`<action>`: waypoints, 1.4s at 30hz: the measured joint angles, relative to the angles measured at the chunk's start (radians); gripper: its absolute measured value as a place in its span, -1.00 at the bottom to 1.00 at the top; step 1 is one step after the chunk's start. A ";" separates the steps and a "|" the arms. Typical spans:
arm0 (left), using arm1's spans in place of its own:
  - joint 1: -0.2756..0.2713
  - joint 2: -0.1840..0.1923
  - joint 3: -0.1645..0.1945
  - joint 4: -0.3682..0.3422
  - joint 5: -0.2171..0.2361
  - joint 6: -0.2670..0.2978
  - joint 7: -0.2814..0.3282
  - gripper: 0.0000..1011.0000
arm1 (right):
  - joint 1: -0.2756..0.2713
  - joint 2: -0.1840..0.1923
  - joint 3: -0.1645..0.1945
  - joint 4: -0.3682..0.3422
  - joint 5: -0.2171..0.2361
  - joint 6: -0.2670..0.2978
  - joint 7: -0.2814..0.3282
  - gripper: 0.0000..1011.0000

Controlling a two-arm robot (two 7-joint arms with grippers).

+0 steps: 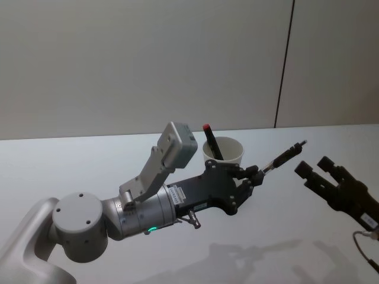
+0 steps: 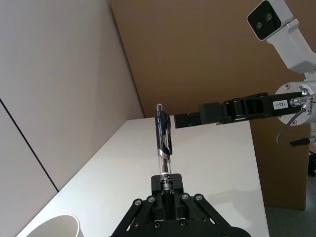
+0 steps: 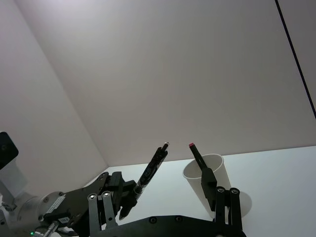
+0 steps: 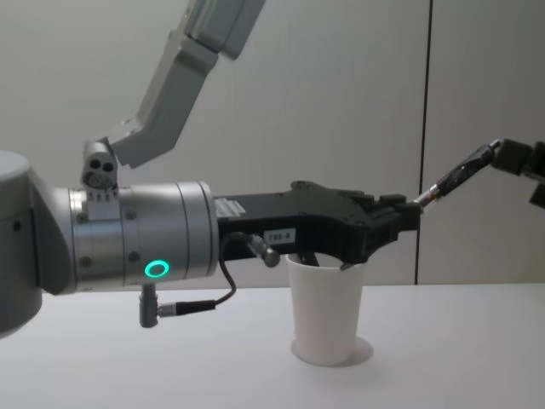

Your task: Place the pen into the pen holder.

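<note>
While your left gripper pinches the pen, right gripper spread at 3 o'clock, I'd aim for the pen holder at 9.

Pen holder base behind left pincer

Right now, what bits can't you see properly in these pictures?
- Chest view: the left gripper, shut on the pen, covers the rim of the pen holder, so its inside is hidden.
- Head view: the lower end of the red-tipped pen is hidden by the holder's wall.
- Left wrist view: the bottom edge cuts off most of the holder.
- Chest view: the right edge cuts off the right gripper.
</note>
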 joint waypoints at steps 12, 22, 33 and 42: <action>0.000 0.000 0.000 0.000 0.000 0.000 0.000 -0.74 | 0.001 -0.040 -0.033 -0.044 -0.009 0.030 -0.107 0.98; 0.000 0.000 0.000 0.000 0.000 0.000 0.000 -0.74 | 0.000 -0.067 -0.054 -0.072 -0.008 0.046 -0.182 0.98; 0.000 0.000 0.000 0.000 0.000 0.000 0.000 -0.74 | 0.009 -0.094 -0.069 -0.081 0.009 0.067 -0.259 0.98; 0.000 0.000 0.000 0.000 0.000 0.000 0.000 -0.74 | 0.026 -0.106 -0.071 -0.071 0.044 0.082 -0.279 0.98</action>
